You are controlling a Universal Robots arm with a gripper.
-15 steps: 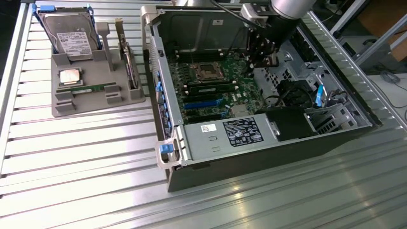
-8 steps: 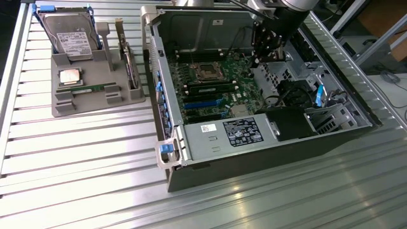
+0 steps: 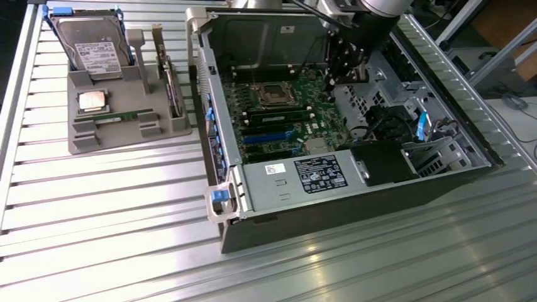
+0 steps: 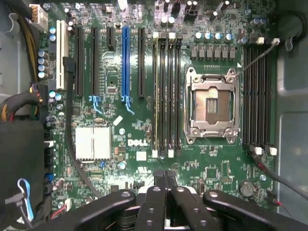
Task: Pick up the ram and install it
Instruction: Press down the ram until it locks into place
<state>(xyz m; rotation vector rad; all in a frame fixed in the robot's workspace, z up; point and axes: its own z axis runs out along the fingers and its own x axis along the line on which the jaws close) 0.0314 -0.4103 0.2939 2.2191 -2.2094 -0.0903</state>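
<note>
My gripper [image 4: 166,176] looks squeezed shut, well away from the ram [image 3: 117,117]; it's light, stiff and breakable, so I'd hold its long edges.

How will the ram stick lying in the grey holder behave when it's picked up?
The ram is a thin, narrow green board, so it is probably stiff and light, yet could flex or crack if squeezed across its flat face. It lies low between the blocks of the grey holder, so a nudge likely won't slide or roll it. Its long edges look like the safest grip.
</note>
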